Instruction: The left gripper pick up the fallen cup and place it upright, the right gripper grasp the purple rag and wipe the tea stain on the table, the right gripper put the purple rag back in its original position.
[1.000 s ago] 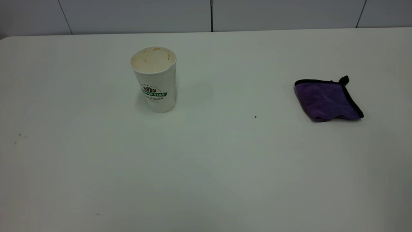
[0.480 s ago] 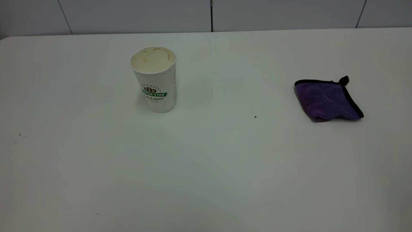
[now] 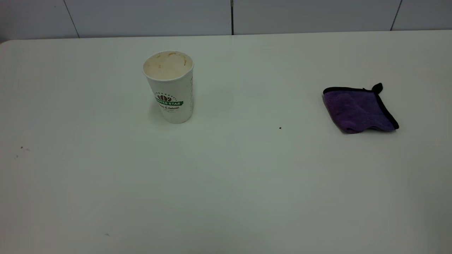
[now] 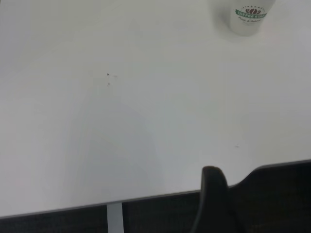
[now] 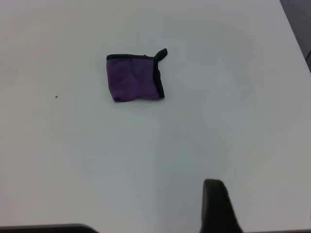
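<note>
1. Pale wall panels are running behind a white bench (image 3: pixel 226 183), which is filling the exterior view.
2. Sitting upright at about ten o'clock from the bench's middle is the cup (image 3: pixel 169 86), its stained inside showing; it also peeks into the left wrist view (image 4: pixel 249 14).
3. Lying folded at about two o'clock, well apart from the cup, is the purple rag (image 3: pixel 358 110), black-edged with a small loop; the right wrist view shows it too (image 5: pixel 134 77).
4. No tea stain is showing on the bench; only a tiny dark speck (image 3: pixel 280 128) is sitting between cup and rag.
5. Judging by this, all three steps look done, so little is calling for a next move beyond both arms parking.
6. Neither arm is appearing in the exterior view. Each wrist view is showing two dark parts at its edge, but whether either arm's fingers are spread or pressed together I cannot tell.
7. Nothing is standing in the way.
</note>
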